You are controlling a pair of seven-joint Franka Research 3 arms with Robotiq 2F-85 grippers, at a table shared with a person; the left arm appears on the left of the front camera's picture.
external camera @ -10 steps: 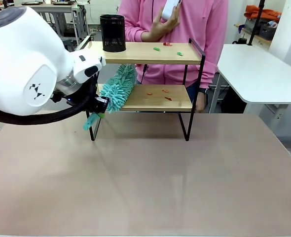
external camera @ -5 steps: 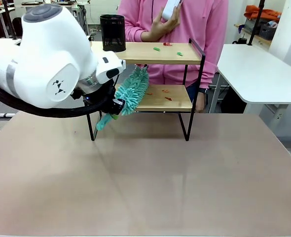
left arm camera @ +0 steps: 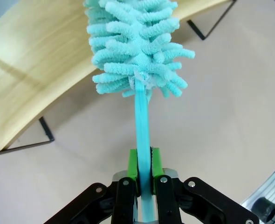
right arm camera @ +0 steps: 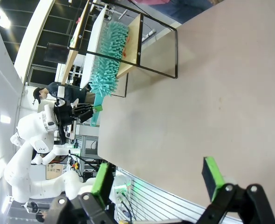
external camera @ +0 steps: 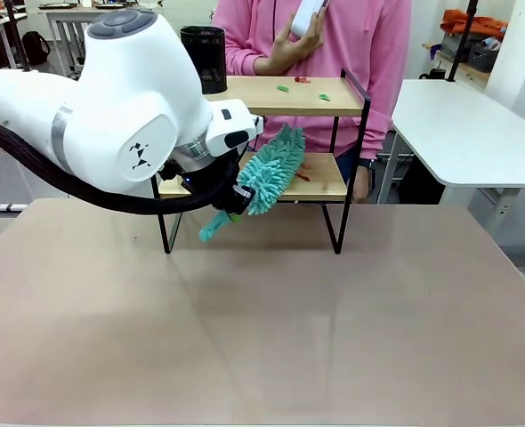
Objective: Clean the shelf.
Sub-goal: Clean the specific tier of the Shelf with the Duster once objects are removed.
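Observation:
The shelf (external camera: 320, 184) stands at the table's far side, a two-tier rack with wooden boards and a black frame. My left gripper (external camera: 231, 201) is shut on the handle of a teal fluffy duster (external camera: 276, 167), whose head lies over the lower board, near the centre. In the left wrist view the green pads (left arm camera: 133, 166) clamp the duster handle (left arm camera: 141, 122) and the head (left arm camera: 136, 42) reaches over the shelf board (left arm camera: 30, 60). Small green and red scraps (external camera: 283, 88) lie on the top board. My right gripper (right arm camera: 156, 179) is open above the table, far from the shelf (right arm camera: 134, 41).
A black mesh cup (external camera: 203, 59) stands on the top board's left end. A person in a pink top (external camera: 369, 53) stands right behind the shelf, one hand raised. A white side table (external camera: 467, 133) is at the right. The brown table (external camera: 316, 329) stretches in front.
My left arm has moved to the right, carrying the duster head rightward along the lower board. The person and the cup have stayed put.

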